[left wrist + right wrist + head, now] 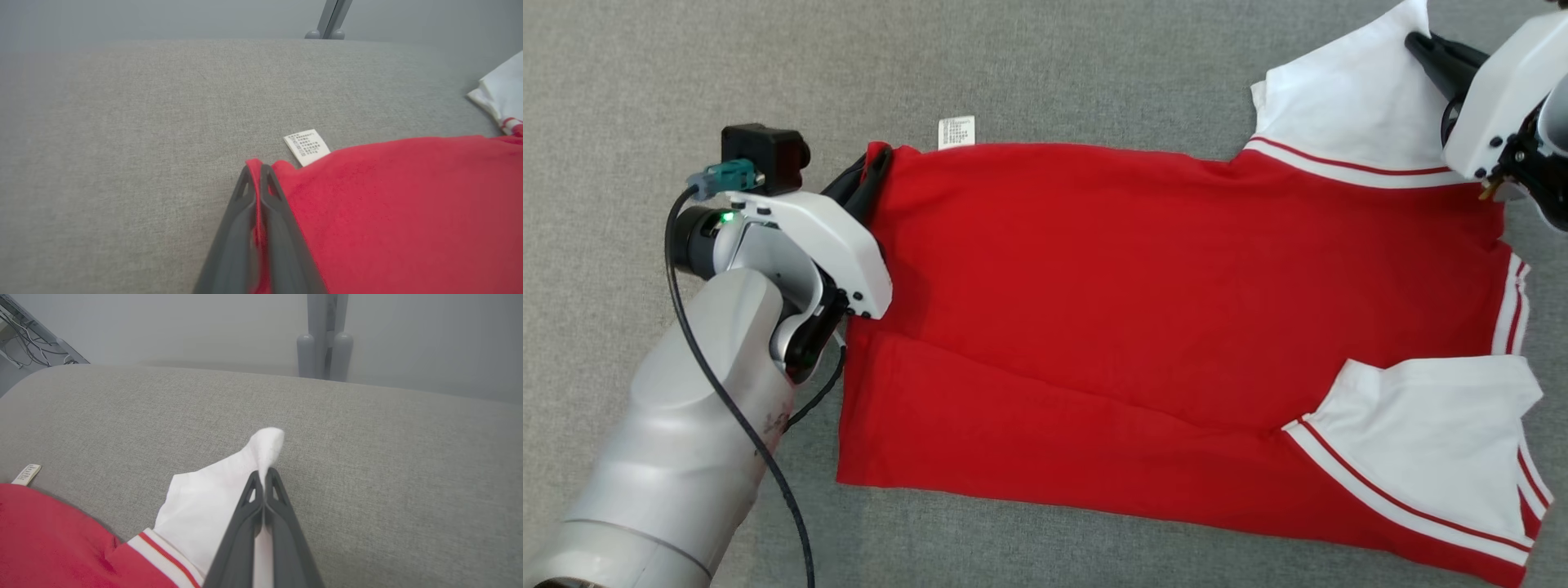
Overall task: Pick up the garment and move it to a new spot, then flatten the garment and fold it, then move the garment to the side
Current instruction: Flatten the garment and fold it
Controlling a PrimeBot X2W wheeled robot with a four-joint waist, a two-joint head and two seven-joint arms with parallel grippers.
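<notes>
Garment (1135,310), red with white sleeves, is lying spread flat on the grey padded surface (1013,65), reaching from the centre of the head view out to three o'clock. At nine o'clock the left gripper (874,163) is pinching its red corner, jaws clamped on the cloth. A care label (956,131) is poking out just beyond. At one o'clock the right gripper (1417,41) is clamping the tip of the far white sleeve (1347,106).

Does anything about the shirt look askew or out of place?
Yes. The shirt is not flat: its near white sleeve lies folded over the red body, and the care label sticks out at the far edge.
</notes>
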